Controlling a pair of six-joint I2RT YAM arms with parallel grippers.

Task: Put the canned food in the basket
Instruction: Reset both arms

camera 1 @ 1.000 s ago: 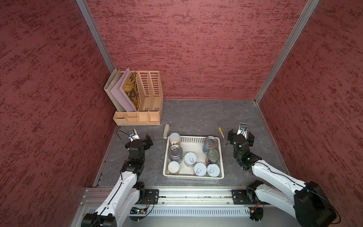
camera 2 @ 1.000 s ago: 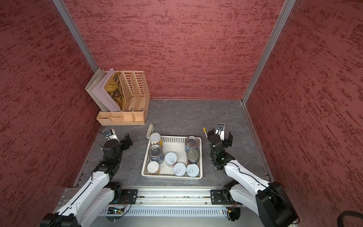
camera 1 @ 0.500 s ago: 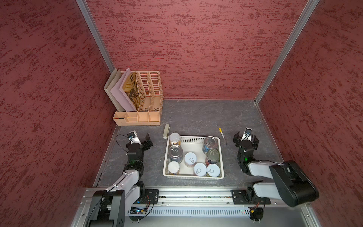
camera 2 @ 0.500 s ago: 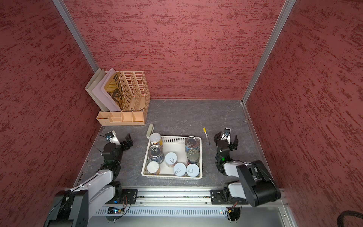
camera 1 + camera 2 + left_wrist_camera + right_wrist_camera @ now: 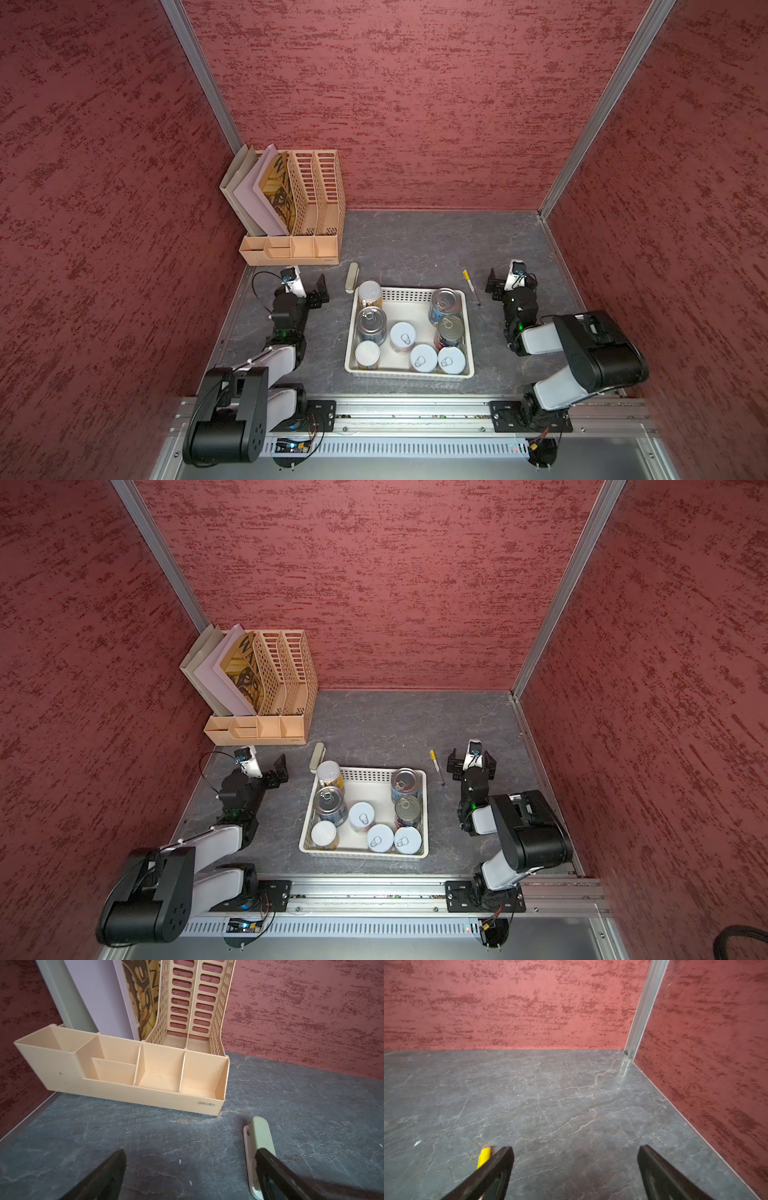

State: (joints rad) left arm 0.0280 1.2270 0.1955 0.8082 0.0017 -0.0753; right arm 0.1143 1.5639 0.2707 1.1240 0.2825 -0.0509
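The white perforated basket (image 5: 409,373) (image 5: 362,852) sits on the grey table near the front, between my two arms. Several cans of the canned food stand upright inside it: white-lidded ones (image 5: 402,334) (image 5: 361,816) and metal-topped ones with blue labels (image 5: 371,322) (image 5: 405,780). My left gripper (image 5: 305,286) (image 5: 266,766) (image 5: 190,1153) is open over bare table, left of the basket. My right gripper (image 5: 512,279) (image 5: 471,759) (image 5: 575,1149) is open to the right of it and holds nothing.
A peach file rack (image 5: 299,216) (image 5: 158,1076) with folders stands at the back left. A beige stapler-like bar (image 5: 352,276) (image 5: 259,1138) lies by the basket's far left corner, beside my left fingers. A yellow-capped pen (image 5: 471,286) (image 5: 484,1156) lies between basket and right gripper. Red walls enclose the table.
Both arms have folded back toward the front rail, their elbows now raised. The grippers have stayed open and empty. The cans and the basket have not moved.
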